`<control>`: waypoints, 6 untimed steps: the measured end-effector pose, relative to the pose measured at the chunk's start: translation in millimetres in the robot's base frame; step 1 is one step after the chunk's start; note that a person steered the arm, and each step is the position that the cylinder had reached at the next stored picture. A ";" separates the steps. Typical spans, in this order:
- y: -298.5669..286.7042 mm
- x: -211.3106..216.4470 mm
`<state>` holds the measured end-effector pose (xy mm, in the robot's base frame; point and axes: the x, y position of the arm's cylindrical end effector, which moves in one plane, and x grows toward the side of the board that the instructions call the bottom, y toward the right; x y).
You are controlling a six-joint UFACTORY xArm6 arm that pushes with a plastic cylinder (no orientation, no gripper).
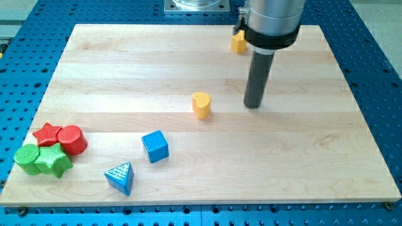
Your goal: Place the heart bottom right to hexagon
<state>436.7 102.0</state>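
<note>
Inspection of the wooden board (188, 56) finds the yellow heart (201, 105) standing near the middle, with my tip (253, 105) resting on the surface to the view's right of it, close by but apart, a clear strip of wood between them. The rod carries nothing and touches no block. The yellow hexagon (237, 43) sits near the view's top edge, partly hidden behind the arm's grey collar, so the heart lies below it and to the view's left. A blue cube (155, 146) and a blue triangle (120, 177) lie toward the view's bottom left. At the far left a red star (48, 133), red cylinder (71, 139), green cylinder (26, 158) and green star (54, 160) are bunched together, touching.
</note>
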 end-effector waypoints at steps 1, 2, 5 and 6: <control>-15.4 31.4; -49.2 67.8; -148.8 -45.6; -193.3 -56.5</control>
<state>380.2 -91.2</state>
